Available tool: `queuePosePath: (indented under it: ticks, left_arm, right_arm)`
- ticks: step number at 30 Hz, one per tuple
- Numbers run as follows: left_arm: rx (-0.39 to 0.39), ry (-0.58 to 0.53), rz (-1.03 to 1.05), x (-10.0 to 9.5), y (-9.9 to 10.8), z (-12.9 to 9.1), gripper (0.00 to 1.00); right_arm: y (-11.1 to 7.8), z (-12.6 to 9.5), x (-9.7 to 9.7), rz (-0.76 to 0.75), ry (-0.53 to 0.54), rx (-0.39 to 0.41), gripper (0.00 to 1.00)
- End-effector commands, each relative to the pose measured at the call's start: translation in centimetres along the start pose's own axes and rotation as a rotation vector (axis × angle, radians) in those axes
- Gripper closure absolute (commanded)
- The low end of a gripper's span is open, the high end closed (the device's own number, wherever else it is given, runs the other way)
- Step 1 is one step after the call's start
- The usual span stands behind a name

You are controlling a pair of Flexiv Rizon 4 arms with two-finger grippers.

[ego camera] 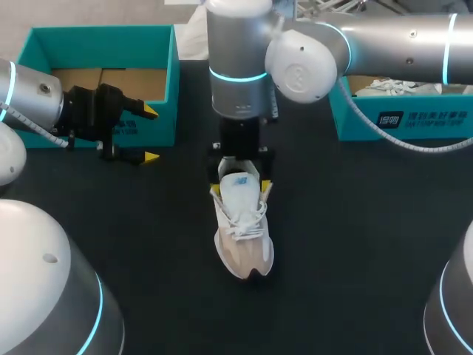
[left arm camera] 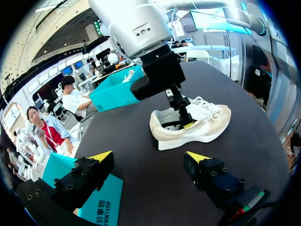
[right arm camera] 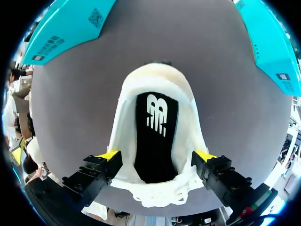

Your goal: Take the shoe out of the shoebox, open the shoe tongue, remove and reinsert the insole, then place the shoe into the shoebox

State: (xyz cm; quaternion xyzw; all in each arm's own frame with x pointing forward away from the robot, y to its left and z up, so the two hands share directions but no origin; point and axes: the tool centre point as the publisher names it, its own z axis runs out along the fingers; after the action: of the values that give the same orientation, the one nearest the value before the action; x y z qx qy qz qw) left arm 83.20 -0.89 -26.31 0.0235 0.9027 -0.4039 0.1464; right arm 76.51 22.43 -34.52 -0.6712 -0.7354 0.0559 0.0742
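While the white-and-beige mesh sneaker (ego camera: 244,229) is lying unboxed on the dark desk (ego camera: 355,244), the right end effector (ego camera: 241,190) is hovering spread astride its collar; the black insole (right arm camera: 157,141) is sitting inside, with reboxing pending.

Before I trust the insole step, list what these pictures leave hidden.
Head view: the right arm hides the heel of the shoe and most of the right shoebox.
Right wrist view: the shoe's toe is out of sight under the right gripper.
Every view: whether that gripper clamps the shoe.
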Motion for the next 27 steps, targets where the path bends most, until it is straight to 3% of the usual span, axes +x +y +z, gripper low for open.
queuePosePath:
  ticks: [1, 10, 16, 25, 26, 27]
  left_arm:
    - [-0.003, 0.000, 0.000, 0.1, 0.0, 0.0, 0.00]
    - [-0.003, 0.000, 0.000, 0.1, 0.0, 0.0, 0.00]
    - [-0.003, 0.000, 0.000, 0.1, 0.0, 0.0, 0.00]
    - [-0.003, 0.000, 0.000, 0.1, 0.0, 0.0, 0.00]
    - [-0.003, 0.000, 0.000, 0.1, 0.0, 0.0, 0.00]
    - [-0.003, 0.000, 0.000, 0.1, 0.0, 0.0, 0.00]
  right_arm:
    - [-0.6, -2.0, -0.1, 0.004, -0.019, -0.042, 0.00]
    - [-1.5, -5.4, -0.1, 0.007, -0.065, -0.106, 0.00]
    - [-3.9, -6.7, 0.2, 0.038, -0.085, -0.107, 0.00]
    - [-7.8, -6.9, 0.8, 0.100, -0.070, -0.097, 0.00]
    - [-8.1, -6.8, 0.7, 0.113, -0.066, -0.100, 0.20]
    - [-8.4, -6.6, 0.7, 0.115, -0.070, -0.085, 0.53]
